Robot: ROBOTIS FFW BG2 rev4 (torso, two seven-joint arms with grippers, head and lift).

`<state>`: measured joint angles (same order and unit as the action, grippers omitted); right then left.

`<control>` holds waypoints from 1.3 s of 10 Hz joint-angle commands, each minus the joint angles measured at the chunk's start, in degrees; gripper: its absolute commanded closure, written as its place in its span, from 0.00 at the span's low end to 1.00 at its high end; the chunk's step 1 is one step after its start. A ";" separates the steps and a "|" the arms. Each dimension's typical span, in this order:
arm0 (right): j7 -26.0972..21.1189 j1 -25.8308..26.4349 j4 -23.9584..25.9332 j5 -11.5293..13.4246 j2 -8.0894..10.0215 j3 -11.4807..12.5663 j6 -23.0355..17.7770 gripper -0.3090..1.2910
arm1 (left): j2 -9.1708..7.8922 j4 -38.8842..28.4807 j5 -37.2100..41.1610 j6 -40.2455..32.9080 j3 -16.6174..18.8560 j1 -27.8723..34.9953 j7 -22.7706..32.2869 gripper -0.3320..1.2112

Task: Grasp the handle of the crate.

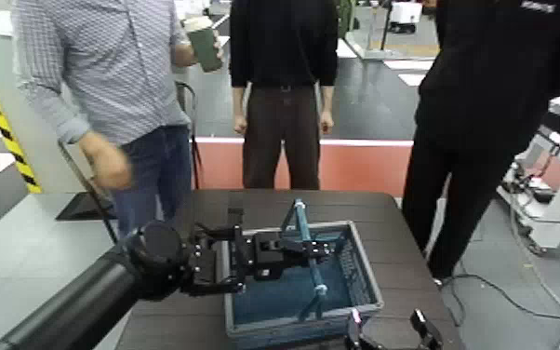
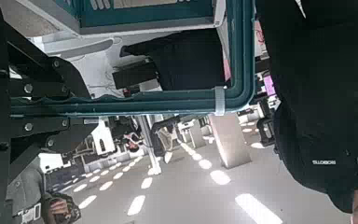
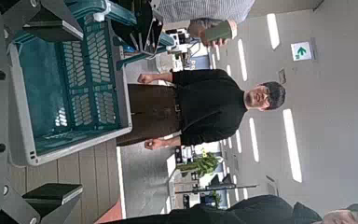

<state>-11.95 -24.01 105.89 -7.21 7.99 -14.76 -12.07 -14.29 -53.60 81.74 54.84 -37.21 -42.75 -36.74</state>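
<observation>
The crate [image 1: 369, 300], teal with a light grey rim, stands on the dark table in the head view. Its thin teal handle [image 1: 301, 222] arches upright across its middle. My left gripper [image 1: 308, 251] reaches in from the left at the top of the bar and is shut on it. In the left wrist view the handle [image 2: 168, 100] runs between the dark fingers [image 2: 47, 79], under the crate [image 2: 140, 11]. My right gripper [image 1: 388, 328] is open and empty at the table's near edge, just in front of the crate. The right wrist view shows the crate [image 3: 70, 84].
Three people stand close behind the table [image 1: 414, 233]: one in a checked shirt [image 1: 107, 56] holding a cup at far left, one in black [image 1: 284, 56] in the middle, one in black [image 1: 488, 102] at the right. A black chair [image 1: 88, 200] stands left of the table.
</observation>
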 commanded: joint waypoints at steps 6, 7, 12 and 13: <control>-0.35 -0.78 0.19 0.26 -0.44 0.97 -0.33 0.29 | -7.51 -11.87 10.11 8.09 -1.90 2.76 5.53 0.99; -0.44 -0.86 0.19 0.26 -0.44 1.05 -0.41 0.29 | -8.91 -14.95 14.24 8.62 -0.76 5.04 10.54 0.99; -0.44 -0.78 0.01 0.44 -0.35 1.23 -0.33 0.29 | -15.07 -26.38 29.44 9.85 1.97 12.07 27.24 0.99; -0.44 -0.69 -0.07 0.44 -0.35 1.23 -0.33 0.29 | -16.21 -27.87 32.08 9.67 1.44 12.78 28.83 0.99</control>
<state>-12.39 -24.76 105.87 -6.76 7.61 -13.54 -12.40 -29.79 -80.56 112.13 64.61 -35.39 -30.44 -8.08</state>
